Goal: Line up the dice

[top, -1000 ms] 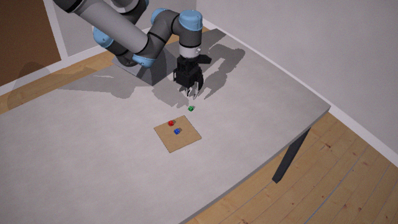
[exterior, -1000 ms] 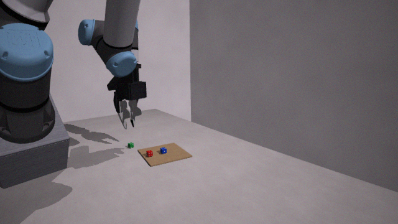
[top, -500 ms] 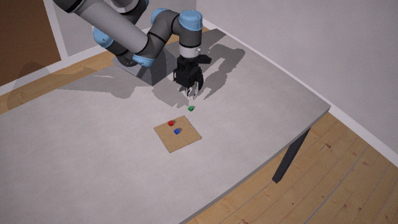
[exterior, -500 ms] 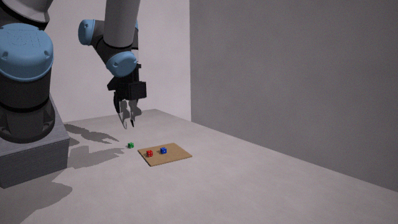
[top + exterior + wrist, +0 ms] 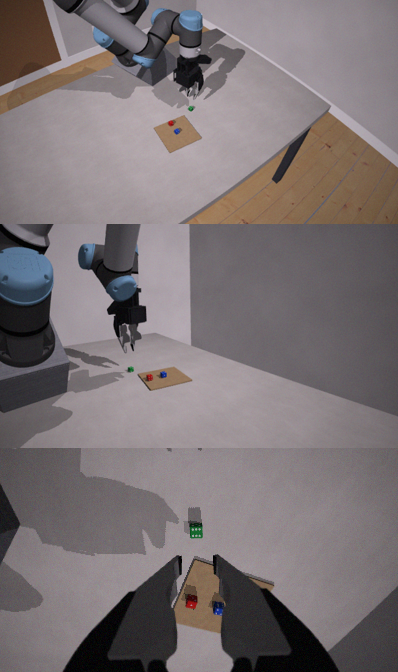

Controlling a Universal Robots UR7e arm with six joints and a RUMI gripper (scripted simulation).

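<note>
Above the grey table (image 5: 93, 149), on the base side of the brown mat (image 5: 183, 141), my gripper (image 5: 191, 93) hangs in the air with its fingers drawn narrow and nothing between them. My fingertips (image 5: 125, 349) point down, well clear of the surface. The green die (image 5: 191, 108) sits flat on the table just off the mat's near corner, on the side toward my base; its top face shows six pips in the wrist view (image 5: 196, 531). The red die (image 5: 170, 123) and the blue die (image 5: 176, 131) both rest on the mat, close together but apart, red nearer the mat's edge. Their top numbers are too small to read.
</note>
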